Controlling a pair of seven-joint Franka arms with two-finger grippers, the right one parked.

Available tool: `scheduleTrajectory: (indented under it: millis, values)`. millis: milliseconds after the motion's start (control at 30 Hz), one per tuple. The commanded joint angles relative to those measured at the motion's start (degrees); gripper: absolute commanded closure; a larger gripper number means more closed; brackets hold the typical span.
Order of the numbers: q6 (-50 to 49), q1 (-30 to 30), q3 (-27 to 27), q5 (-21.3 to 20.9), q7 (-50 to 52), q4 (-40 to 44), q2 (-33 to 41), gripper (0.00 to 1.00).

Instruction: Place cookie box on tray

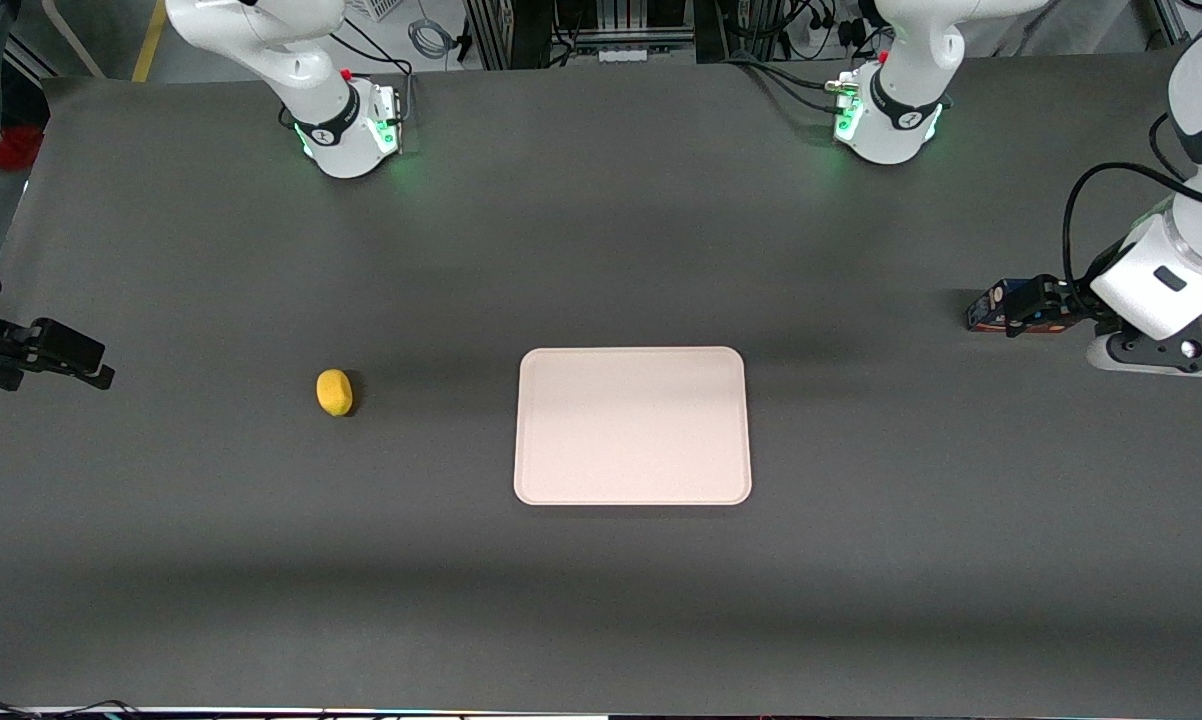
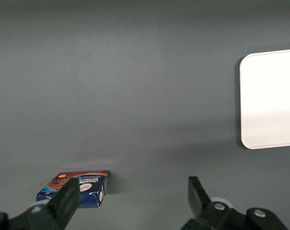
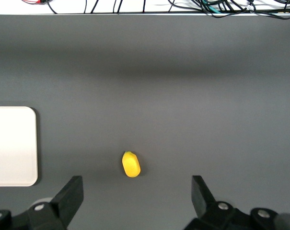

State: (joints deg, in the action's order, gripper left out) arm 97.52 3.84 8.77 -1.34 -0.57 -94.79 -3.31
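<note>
**Jaws wide open, box not yet gripped**

The jaws (image 2: 133, 196) stand spread wide and empty, hovering low near the cookie box (image 2: 75, 189), which lies flat on the table (image 1: 861, 560) toward the working arm's end, well apart from the tray (image 1: 633, 426). The light, crushable carton probably wants a gentle pinch across its narrow sides.

White rounded arm segments, black cables, black pincer (image 2: 133, 196) fingers with screws.
</note>
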Motion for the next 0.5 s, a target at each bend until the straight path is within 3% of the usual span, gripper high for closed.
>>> scheduleTrajectory:
  millis: [0,467]
  values:
    - [-1.5,0.1,-0.1,0.3,-1.0,0.7,0.1,0.0]
    - [-2.2,0.4,-0.2,0.5,-1.0,0.8,0.1,0.0]
